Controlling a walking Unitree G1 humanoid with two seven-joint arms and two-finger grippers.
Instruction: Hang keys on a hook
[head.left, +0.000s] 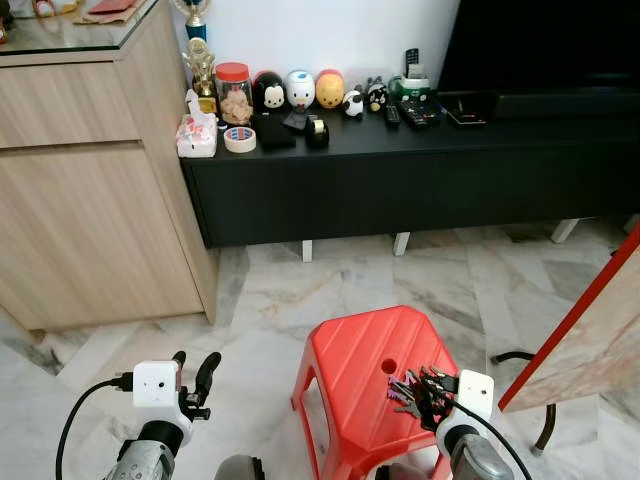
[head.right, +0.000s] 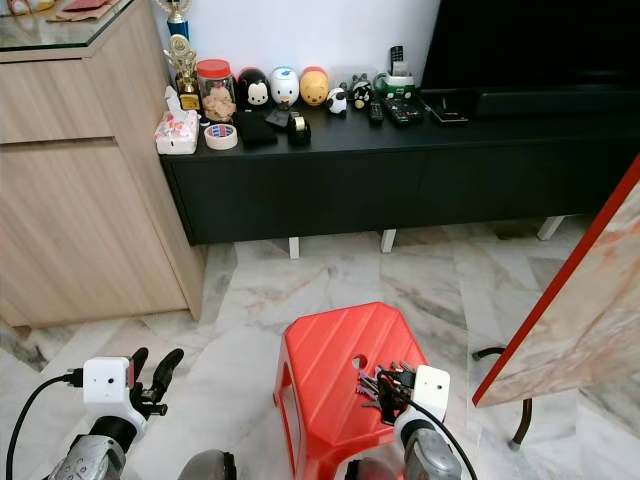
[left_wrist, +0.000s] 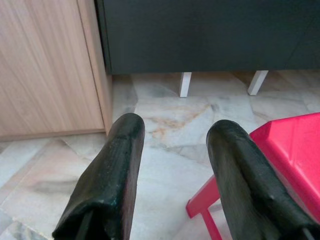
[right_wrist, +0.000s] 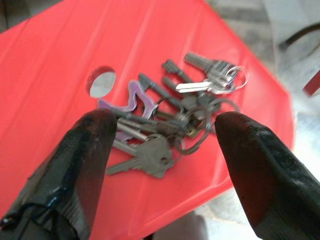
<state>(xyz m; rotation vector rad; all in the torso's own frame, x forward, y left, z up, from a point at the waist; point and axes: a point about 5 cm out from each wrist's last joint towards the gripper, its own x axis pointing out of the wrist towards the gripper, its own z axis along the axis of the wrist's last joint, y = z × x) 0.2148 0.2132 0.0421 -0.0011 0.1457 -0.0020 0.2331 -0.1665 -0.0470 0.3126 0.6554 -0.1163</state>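
Head views: keys (head.left: 412, 392) heaped on red stool (head.left: 360, 360), beside its hole; right pincer (head.left: 428, 392) over them.
Right wrist: spread wide, straddling the bunch. Advisable: descend centred, close on rings.
Left pincer (left_wrist: 175, 165) parted, empty.

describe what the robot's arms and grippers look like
Both arms are silver metal cylinders. Each wrist carries a small white camera box with a black cable looping off it. The left gripper and right gripper each have two long, rounded, matte black fingers.
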